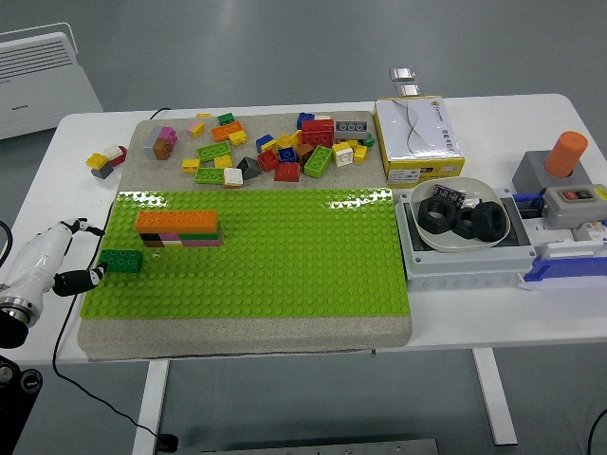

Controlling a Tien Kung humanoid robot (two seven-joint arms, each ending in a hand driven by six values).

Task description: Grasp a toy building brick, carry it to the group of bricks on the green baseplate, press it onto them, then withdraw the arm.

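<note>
A green baseplate (285, 256) covers the middle of the table. On its left part stands a group of bricks (178, 228), orange on top with pink, green and dark ones below. A dark green brick (120, 260) sits apart at the plate's left edge. My left hand (71, 256) hangs just left of that brick, fingers spread, one dark fingertip close to the brick's lower left corner, holding nothing. Loose bricks (275, 152) in many colours lie on the grey mat behind the plate. My right arm is out of view.
A yellow and white box (417, 137) stands at the back right. A white bowl with black rings (462, 215) rests on a grey tray, with an orange-topped button box (561, 171) beside it. A few bricks (104, 159) lie off the mat at left. A black cable (66, 322) trails down.
</note>
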